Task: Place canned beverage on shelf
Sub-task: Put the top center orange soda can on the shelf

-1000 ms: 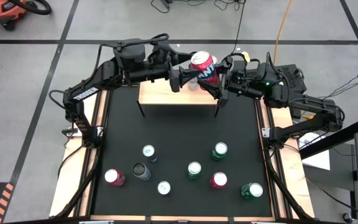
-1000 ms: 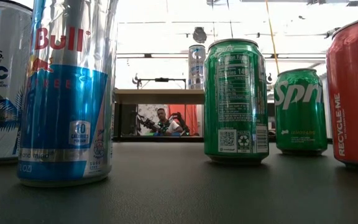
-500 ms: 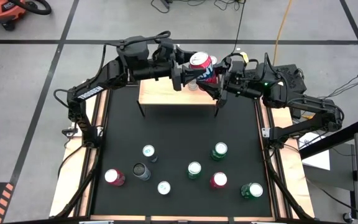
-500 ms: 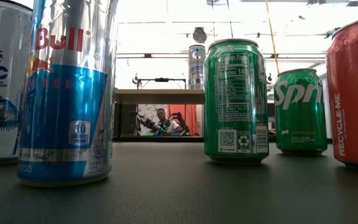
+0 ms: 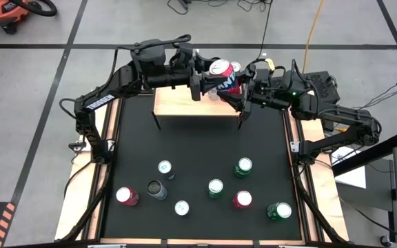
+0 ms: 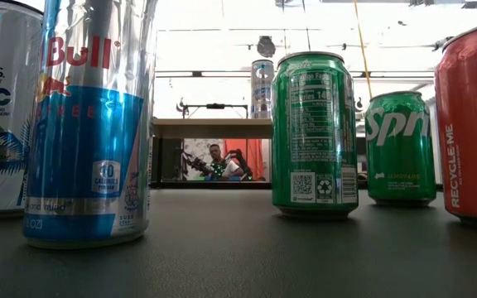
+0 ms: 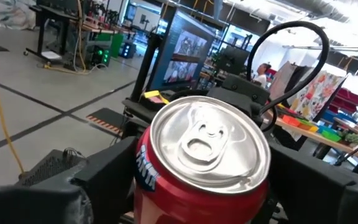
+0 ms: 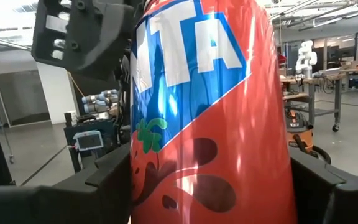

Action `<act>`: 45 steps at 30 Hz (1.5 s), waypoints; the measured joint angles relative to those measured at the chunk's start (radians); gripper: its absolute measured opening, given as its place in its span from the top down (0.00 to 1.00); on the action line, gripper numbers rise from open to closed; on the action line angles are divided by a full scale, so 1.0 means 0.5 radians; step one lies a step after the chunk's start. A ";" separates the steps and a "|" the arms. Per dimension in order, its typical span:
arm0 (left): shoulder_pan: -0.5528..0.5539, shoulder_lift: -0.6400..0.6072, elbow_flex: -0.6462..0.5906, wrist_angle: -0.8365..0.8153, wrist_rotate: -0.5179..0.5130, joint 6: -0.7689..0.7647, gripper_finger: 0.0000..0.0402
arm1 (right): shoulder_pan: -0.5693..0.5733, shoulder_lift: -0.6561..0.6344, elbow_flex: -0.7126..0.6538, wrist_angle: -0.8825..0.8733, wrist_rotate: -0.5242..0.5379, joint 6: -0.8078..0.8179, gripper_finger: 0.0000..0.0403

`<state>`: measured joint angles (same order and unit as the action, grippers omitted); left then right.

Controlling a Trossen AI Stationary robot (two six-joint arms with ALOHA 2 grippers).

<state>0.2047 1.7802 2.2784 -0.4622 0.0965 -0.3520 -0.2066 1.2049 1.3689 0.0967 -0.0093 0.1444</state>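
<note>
- Fingers [image 8: 328, 186] of the right gripper [image 5: 234, 88] stand either side of the red Fanta can [image 5: 223, 74], pressed to its printed wall; in the right wrist view the can [image 8: 210, 124] fills the gap between them.
- Fingers [image 7: 104, 180] of the left gripper [image 5: 209, 81] flank the same can from the opposite side; whether they press on it or stand just off it cannot be told. The left wrist view looks onto the can's silver top [image 7: 210, 140].
- Can: held tilted in the air over the right part of the shelf [image 5: 178, 103], between the two grippers.
- Shelf: light-wood board on thin black legs at the far edge of the black table [image 5: 198, 148]. A pale can [image 6: 262, 88] stands upright on it, seen in the low view.
- Table: eight more cans stand in its near half, among them green cans [image 5: 244, 167], a red can [image 5: 242, 200] and a slim silver-blue can [image 6: 98, 124].
- Background: a person [image 6: 215, 157] shows under the shelf in the low view.
</note>
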 joint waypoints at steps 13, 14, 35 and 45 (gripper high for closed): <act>0.011 0.000 0.000 -0.002 0.010 0.038 0.31 | 0.000 0.000 0.000 0.003 0.008 0.006 0.28; 0.011 0.000 0.000 -0.004 0.010 0.037 0.31 | 0.000 0.000 0.000 -0.005 0.008 0.024 0.27; 0.131 -0.013 -0.002 -0.032 0.430 0.041 0.31 | -0.003 -0.068 0.005 -0.379 -0.096 0.298 0.05; 0.214 -0.062 -0.002 -0.046 0.619 0.034 0.31 | -0.003 -0.118 0.002 -0.752 -0.092 0.321 0.05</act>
<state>0.3116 1.7493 2.2772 -0.4851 0.4061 -0.3351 -0.2081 1.1461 1.3698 -0.2791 -0.0551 0.3049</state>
